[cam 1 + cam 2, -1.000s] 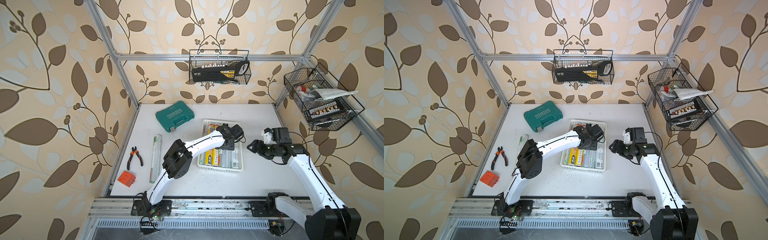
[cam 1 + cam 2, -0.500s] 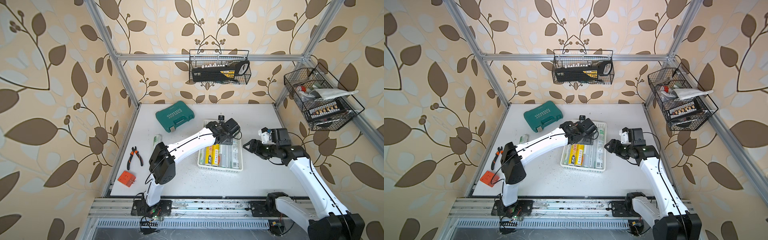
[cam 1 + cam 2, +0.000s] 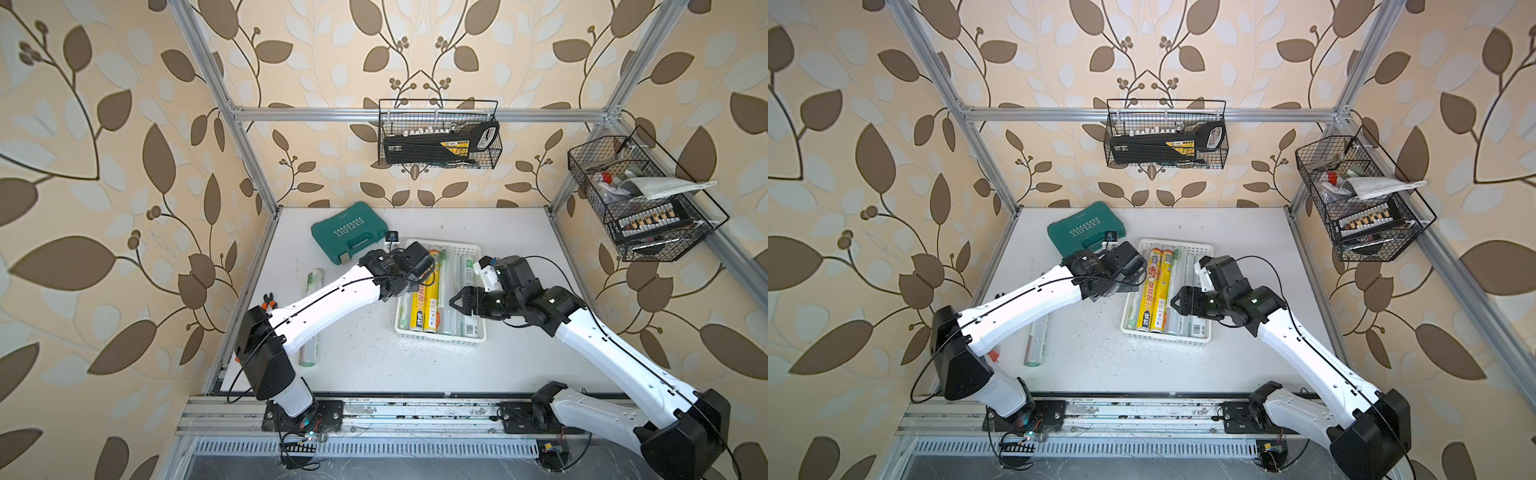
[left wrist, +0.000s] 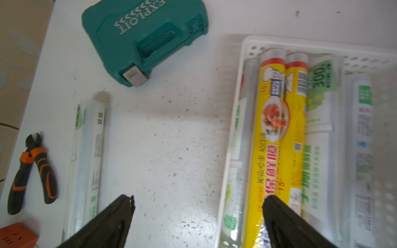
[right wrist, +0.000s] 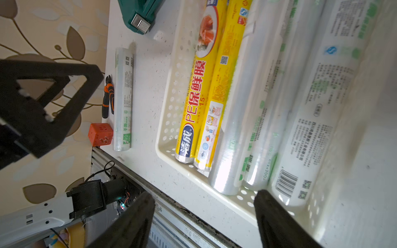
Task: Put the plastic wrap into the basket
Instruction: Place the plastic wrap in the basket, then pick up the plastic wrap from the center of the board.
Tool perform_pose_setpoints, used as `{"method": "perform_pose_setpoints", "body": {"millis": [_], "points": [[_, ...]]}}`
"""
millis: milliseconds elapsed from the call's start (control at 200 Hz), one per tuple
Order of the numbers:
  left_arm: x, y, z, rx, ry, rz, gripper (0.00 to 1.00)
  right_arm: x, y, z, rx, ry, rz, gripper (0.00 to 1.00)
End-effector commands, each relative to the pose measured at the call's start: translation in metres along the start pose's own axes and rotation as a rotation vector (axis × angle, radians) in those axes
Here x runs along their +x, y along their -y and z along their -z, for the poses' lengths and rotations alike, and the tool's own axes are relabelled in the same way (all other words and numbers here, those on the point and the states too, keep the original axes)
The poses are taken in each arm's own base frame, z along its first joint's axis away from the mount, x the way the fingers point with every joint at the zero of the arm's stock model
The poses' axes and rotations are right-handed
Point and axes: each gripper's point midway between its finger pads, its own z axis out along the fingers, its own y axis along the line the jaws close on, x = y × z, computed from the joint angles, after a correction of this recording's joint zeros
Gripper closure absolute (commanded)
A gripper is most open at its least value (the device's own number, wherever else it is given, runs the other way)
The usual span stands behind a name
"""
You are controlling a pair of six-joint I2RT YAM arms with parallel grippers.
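On the white desk (image 3: 374, 365), one plastic wrap roll (image 3: 314, 280) is lying along the left edge, probably light, stiff and slick, so pinching mid-length suits. The left gripper (image 4: 199, 199) and right gripper (image 5: 204, 195) are gaping, empty.

Plastic wrap rolls (image 5: 253, 96) filling basket (image 5: 171, 103), lone roll (image 5: 123, 98) on table (image 5: 148, 96)

Left claw (image 4: 198, 200), right claw (image 5: 204, 194): jaws wide apart, empty

Several rolls (image 3: 432, 291) lie in the basket (image 3: 440, 337); another roll (image 4: 90, 154) lies left of it, beside the pliers (image 4: 32, 153).
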Motion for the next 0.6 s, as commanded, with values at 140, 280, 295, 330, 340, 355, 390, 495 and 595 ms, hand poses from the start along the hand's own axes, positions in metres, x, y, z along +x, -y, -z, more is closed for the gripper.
{"method": "perform_pose_setpoints", "body": {"millis": [140, 280, 295, 330, 340, 355, 390, 495, 595], "points": [[0.010, -0.112, -0.010, -0.124, 0.048, 0.251, 0.01, -0.008, -0.028, -0.018, 0.003, 0.022, 0.050, 0.23], [0.024, -0.157, -0.021, -0.174, 0.064, 0.384, 0.01, -0.003, -0.035, -0.025, -0.013, 0.007, 0.065, 0.23], [0.027, -0.160, -0.022, -0.179, 0.061, 0.399, 0.01, -0.003, -0.035, -0.025, -0.014, 0.007, 0.066, 0.23], [0.031, -0.168, -0.025, -0.188, 0.053, 0.432, 0.01, -0.003, -0.036, -0.026, -0.014, 0.004, 0.070, 0.23], [0.033, -0.171, -0.025, -0.193, 0.051, 0.443, 0.01, -0.002, -0.036, -0.026, -0.013, 0.003, 0.071, 0.23], [0.035, -0.175, -0.027, -0.200, 0.049, 0.453, 0.01, -0.002, -0.036, -0.026, -0.014, 0.003, 0.072, 0.23], [0.041, -0.182, -0.029, -0.212, 0.044, 0.466, 0.01, -0.002, -0.036, -0.027, -0.013, 0.000, 0.076, 0.23], [0.059, -0.201, -0.035, -0.256, 0.052, 0.586, 0.01, -0.001, -0.035, -0.027, -0.011, -0.004, 0.082, 0.23], [0.076, -0.213, -0.044, -0.283, 0.060, 0.661, 0.01, 0.001, -0.034, -0.027, -0.011, -0.007, 0.086, 0.23]]}}
